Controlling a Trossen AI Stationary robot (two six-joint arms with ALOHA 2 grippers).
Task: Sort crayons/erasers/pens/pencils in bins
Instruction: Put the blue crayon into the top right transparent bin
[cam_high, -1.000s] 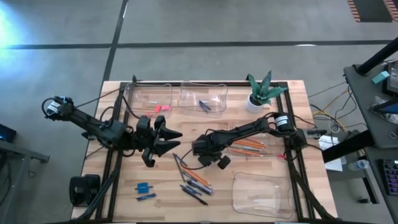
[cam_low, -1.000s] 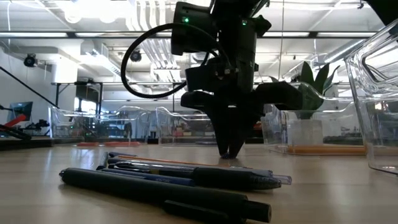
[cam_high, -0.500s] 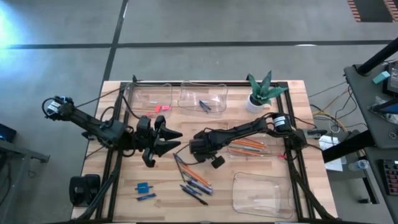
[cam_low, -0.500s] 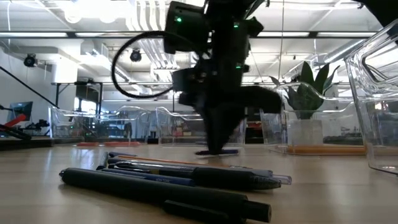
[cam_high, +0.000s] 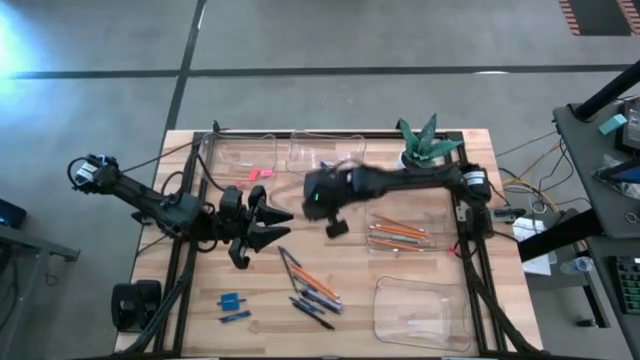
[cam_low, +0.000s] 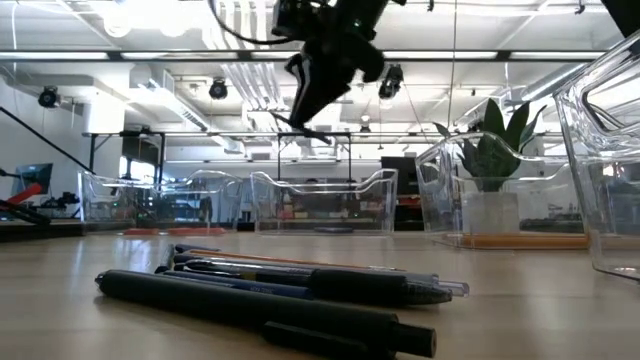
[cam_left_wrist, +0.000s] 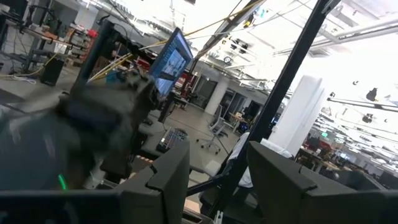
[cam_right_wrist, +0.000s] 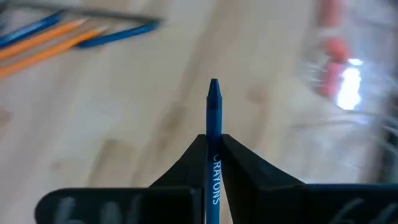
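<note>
My right gripper (cam_right_wrist: 214, 142) hangs above the table's middle (cam_high: 318, 198), shut on a blue crayon (cam_right_wrist: 214, 106). It is near the far middle bin (cam_high: 326, 156), which holds a few crayons. My left gripper (cam_high: 276, 226) waits open at left centre, raised and empty. A pile of pens and orange pencils (cam_high: 310, 285) lies flat on the table near the front. The far left bin (cam_high: 240, 155) holds pink erasers. More pencils lie in the right bin (cam_high: 405, 233). My right gripper pinches the crayon's paper-wrapped shaft (cam_right_wrist: 214, 163) between its two fingers (cam_right_wrist: 194, 163). The crayon lies across the fingertips, its pointed tip (cam_right_wrist: 214, 84) sticking out past them. The fingers slant downward, and the crayon is lifted clear of the table.
A potted plant (cam_high: 420, 146) stands at the far right. A clear bin (cam_high: 420, 310) sits at the near right. A blue eraser (cam_high: 230, 300) and a short blue crayon (cam_high: 236, 316) lie near the front left. Bare wood shows between the pile and the far bins.
My right gripper has risen from the table beside the pile and swung toward the far edge, rolling as it went. The blue crayon has come up with it and now hangs clear of the table. My left arm has kept still.
</note>
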